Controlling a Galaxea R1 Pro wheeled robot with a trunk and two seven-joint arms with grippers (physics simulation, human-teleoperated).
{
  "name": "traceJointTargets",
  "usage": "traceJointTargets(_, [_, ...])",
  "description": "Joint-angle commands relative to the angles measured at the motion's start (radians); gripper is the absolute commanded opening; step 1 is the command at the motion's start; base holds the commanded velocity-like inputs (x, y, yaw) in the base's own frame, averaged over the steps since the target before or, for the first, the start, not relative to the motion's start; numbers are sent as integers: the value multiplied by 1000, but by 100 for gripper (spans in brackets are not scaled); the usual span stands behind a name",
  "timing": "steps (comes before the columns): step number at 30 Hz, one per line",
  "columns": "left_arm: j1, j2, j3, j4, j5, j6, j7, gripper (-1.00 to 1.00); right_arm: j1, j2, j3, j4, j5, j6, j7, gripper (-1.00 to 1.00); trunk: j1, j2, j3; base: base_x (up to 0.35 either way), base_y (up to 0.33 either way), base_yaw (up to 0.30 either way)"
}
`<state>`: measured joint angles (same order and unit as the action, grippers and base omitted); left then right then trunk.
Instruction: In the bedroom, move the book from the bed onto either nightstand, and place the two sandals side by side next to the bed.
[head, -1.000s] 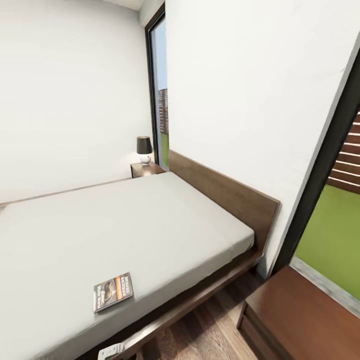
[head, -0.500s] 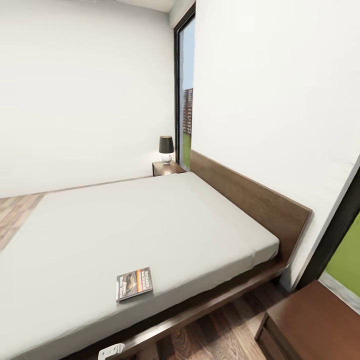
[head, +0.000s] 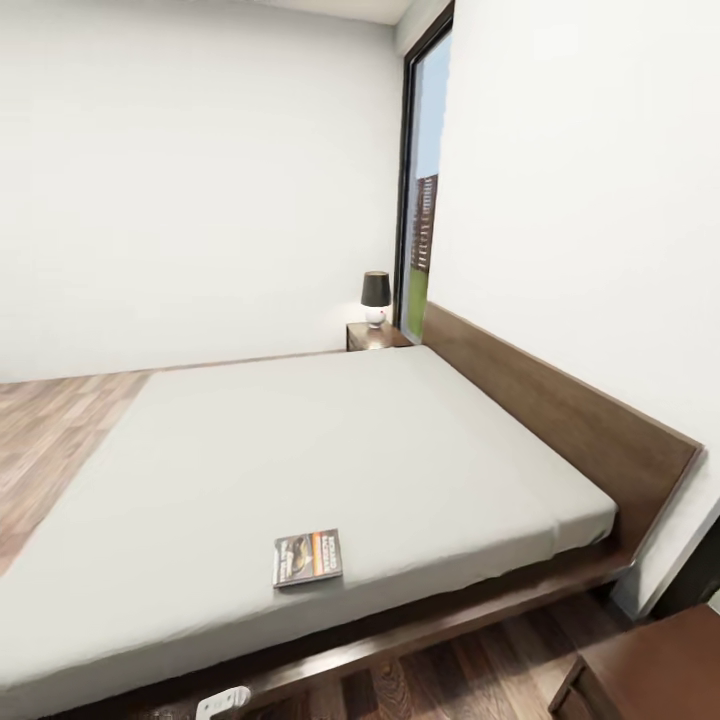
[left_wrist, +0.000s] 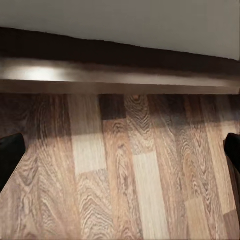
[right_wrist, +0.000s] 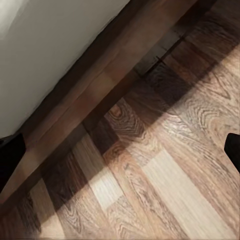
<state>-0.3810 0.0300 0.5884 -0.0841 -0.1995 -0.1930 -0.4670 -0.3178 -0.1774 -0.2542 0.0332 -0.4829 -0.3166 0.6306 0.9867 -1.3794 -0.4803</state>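
The book (head: 307, 558) lies flat on the grey mattress of the bed (head: 300, 450), close to its near edge. A nightstand (head: 372, 336) stands at the far side of the headboard (head: 560, 400), and a second nightstand (head: 650, 670) shows at the near right corner. The two sandals are out of view. My left gripper (left_wrist: 120, 155) hangs open over the plank floor beside the bed frame (left_wrist: 120, 80), with nothing between its dark fingertips (left_wrist: 10, 155). My right gripper (right_wrist: 120, 150) is open too, over the floor next to the bed frame (right_wrist: 85, 100).
A small dark-shaded lamp (head: 376, 297) stands on the far nightstand. A tall black-framed window (head: 425, 220) is behind it. Wood floor (head: 50, 440) runs along the bed's far left side and in front of it. A small white robot part (head: 222, 703) pokes in at the bottom edge.
The head camera has swung left, so the bed, book and lamp sit further right in the picture and floor shows at the left. The book has not moved on the mattress.
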Motion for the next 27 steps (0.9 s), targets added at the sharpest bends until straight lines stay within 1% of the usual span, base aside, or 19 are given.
traceJointTargets(1, [-1, 0, 8, 1, -11, -5, -2, 100, -1, -1, -8, 3, 3, -4, 6, 100, 0, -1, -1, 0, 0, 288])
traceJointTargets(27, [-1, -1, 8, 1, -11, -5, -2, 100, -1, -1, -7, 3, 3, -4, 7, 100, 0, -1, -1, 0, 0, 285])
